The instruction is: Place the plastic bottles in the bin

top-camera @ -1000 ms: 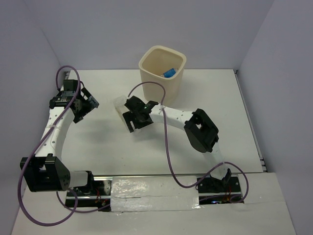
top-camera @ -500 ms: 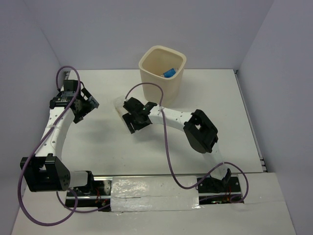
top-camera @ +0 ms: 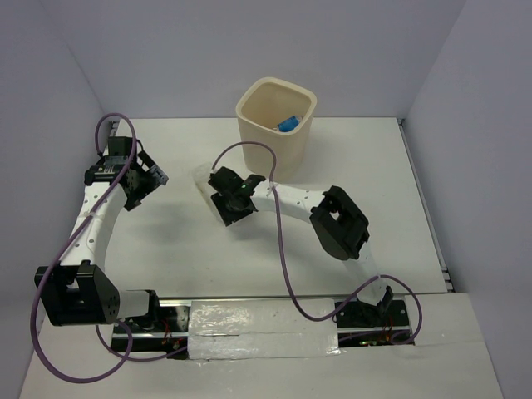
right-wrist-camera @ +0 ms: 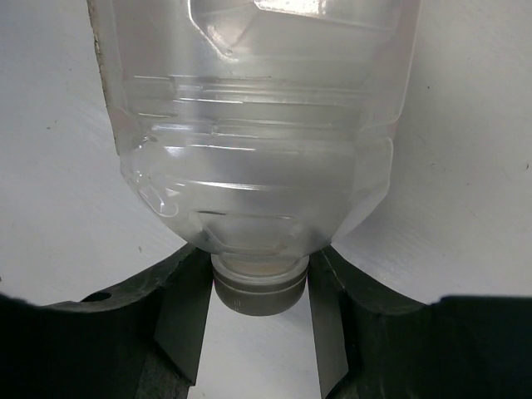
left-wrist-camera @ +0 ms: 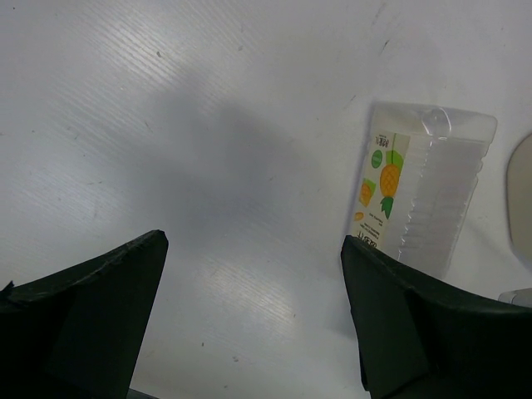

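The right claw point(right-wrist-camera: 259, 253) had closed narrow around the neck end of a clear boxy bottle point(right-wrist-camera: 258, 125). In the right wrist view its two fingers point(right-wrist-camera: 189, 283) pressed against the bottle's neck at the lower centre of the frame. The pale cap point(right-wrist-camera: 259, 293) sat between the pads with hardly any space on either side. The bottle's body filled the upper half of that frame and lay on the white table point(top-camera: 374, 191).

From above, this pair sat just left of centre. The bottle showed as a faint translucent patch to the upper left of the claw, near the foot of the bin point(top-camera: 274, 154) but apart from it.

The left claw point(left-wrist-camera: 253, 249) stood wide and held nothing. In its wrist view the dark fingers occupied the lower left and lower right corners, with bare table between them. The same boxy bottle lay at the right of that frame, and its yellow-green pineapple label point(left-wrist-camera: 378, 187) faced the camera. Its lower end was hidden behind the right-hand finger. In the overhead view this claw was at the left of the frame, well apart from the bottle.

The cream bin stood upright at the upper centre of the overhead frame, at the far side of the table. A blue-labelled bottle point(top-camera: 288, 125) lay inside it, toward its right wall.
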